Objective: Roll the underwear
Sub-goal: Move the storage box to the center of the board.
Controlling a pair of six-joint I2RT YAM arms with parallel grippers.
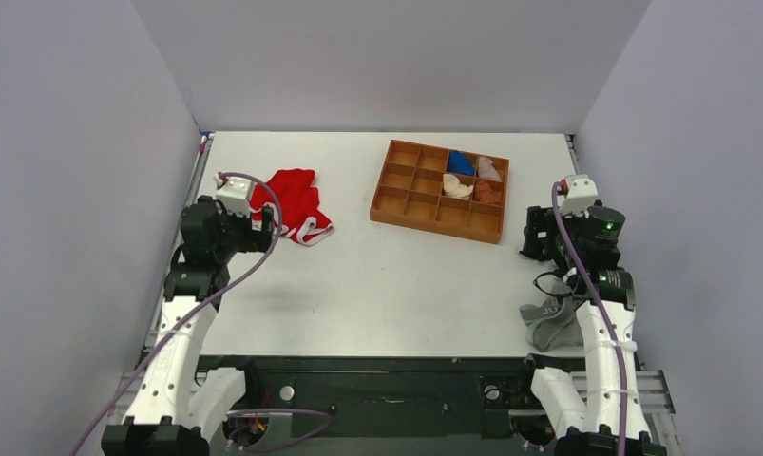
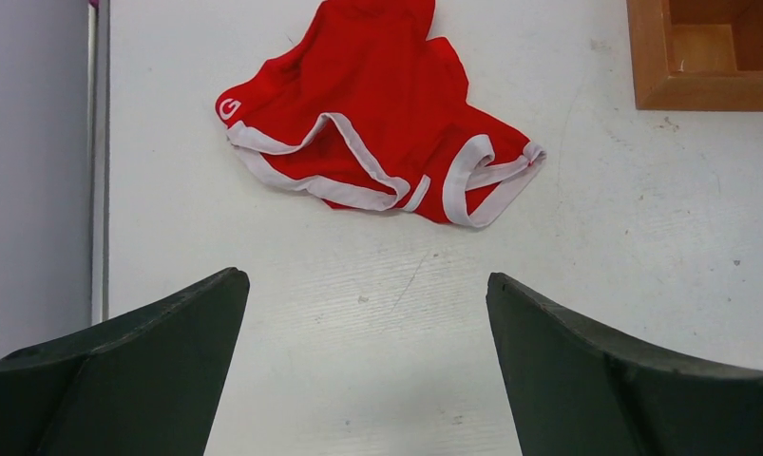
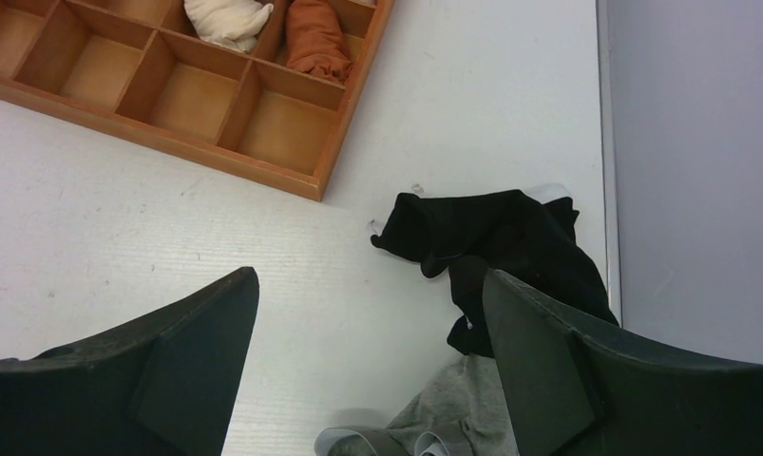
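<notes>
The underwear (image 2: 377,123) lies crumpled on the far-left part of the white table (image 1: 387,285). Its left side is close to the table's left edge, where a metal rail runs along the enclosure wall (image 1: 83,171). It is soft bright red cloth, bunched into uneven folds. White banding curves around the leg openings on its near side, and a small round white mark sits at its left corner. The left gripper (image 2: 363,285) is spread wide with nothing between its dark, wedge-shaped fingers (image 2: 168,361), which frame bare table just on the near side of the garment. To the right, a broad stretch of lightly scuffed table separates the red cloth from the wooden tray (image 1: 434,220). The tray is a shallow, square-gridded box of orange-brown wood set at a slight angle. Small rolled pieces sit in its right-hand compartments: a blue roll (image 1: 461,162), a cream roll (image 1: 457,186), a rust roll (image 1: 488,193) and a pale roll (image 1: 489,168). The right gripper (image 3: 370,280) is also spread apart and holds nothing, near the table's right edge. Ahead of it a black garment (image 3: 510,237) lies heaped close to the right wall, just beyond the tray's near corner. A grey garment (image 3: 453,408) with darker grey bands lies nearer to the arm's base, touching the black one.
</notes>
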